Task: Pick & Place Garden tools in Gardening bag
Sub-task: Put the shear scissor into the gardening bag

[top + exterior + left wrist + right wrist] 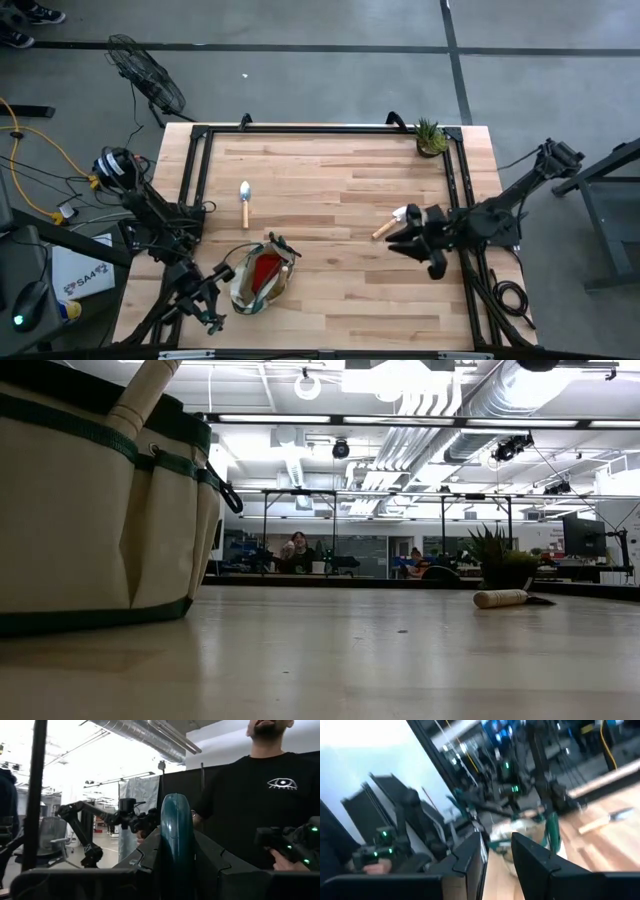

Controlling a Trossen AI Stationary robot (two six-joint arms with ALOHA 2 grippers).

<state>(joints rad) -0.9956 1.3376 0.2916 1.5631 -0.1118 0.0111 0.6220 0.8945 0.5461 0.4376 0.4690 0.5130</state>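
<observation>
The beige, green-trimmed gardening bag [262,282] [95,510] stands upright on its base near the table's front left, with red cloth [264,270] inside. My left gripper [214,296] [176,840], just left of the bag, is shut on a dark green pruner handle. A silver-bladed trowel [245,202] [607,818] lies flat farther back. My right gripper [412,238] [497,852] hovers open and level at the table's right. A wooden-handled tool [386,226] [500,598] lies flat on the table beside it. My left gripper pinches the pruner's dark green handle [176,820] between its two fingers [150,851]. The handle's rounded end sticks out past the fingertips and slants upward. The fingers slant up, and the rest of the pruner is hidden behind them.
A small potted plant [431,137] [492,560] stands at the far right corner. A black frame [200,170] runs along the table's edges. A person in a black shirt [260,805] stands beyond the table with a controller in hand.
</observation>
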